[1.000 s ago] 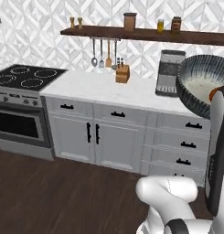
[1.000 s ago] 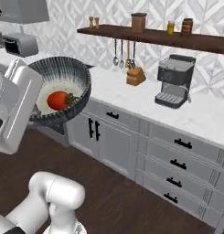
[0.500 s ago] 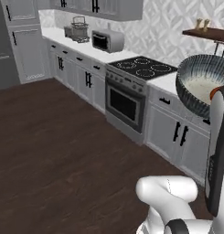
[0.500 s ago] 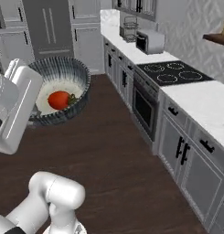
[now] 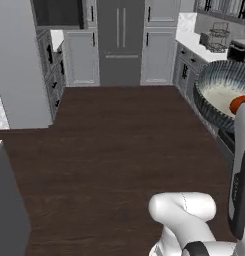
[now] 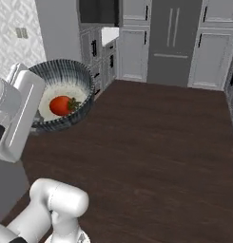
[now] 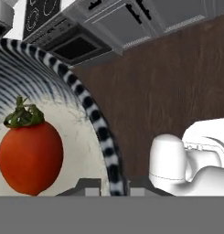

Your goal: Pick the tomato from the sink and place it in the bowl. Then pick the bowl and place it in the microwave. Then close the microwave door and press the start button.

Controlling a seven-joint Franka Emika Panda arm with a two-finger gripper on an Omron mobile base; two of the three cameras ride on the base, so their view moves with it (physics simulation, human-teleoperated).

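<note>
My gripper (image 7: 114,185) is shut on the rim of the bowl (image 6: 61,97), one fingertip on each side of the striped dark edge. The bowl (image 5: 216,97) hangs level above the floor, its pale speckled inside facing up. The tomato (image 6: 62,105) lies inside it, red with a green stalk, and shows large in the hand view (image 7: 30,155) and as a red edge beside my arm (image 5: 239,104). The sink is out of view. I cannot pick out the microwave or its door.
Dark wood floor (image 5: 119,145) spreads out ahead. A grey fridge (image 6: 172,40) and tall cabinets (image 5: 81,57) line the far wall, with a dark recess (image 6: 99,10) high up. Stove and lower cabinets (image 7: 81,45) run along one side; a counter with a wire rack (image 5: 216,35) stands at right.
The whole scene has swung as the base turned, from the stove and counter run to the fridge wall. The bowl with the tomato stays in my gripper, same pose.
</note>
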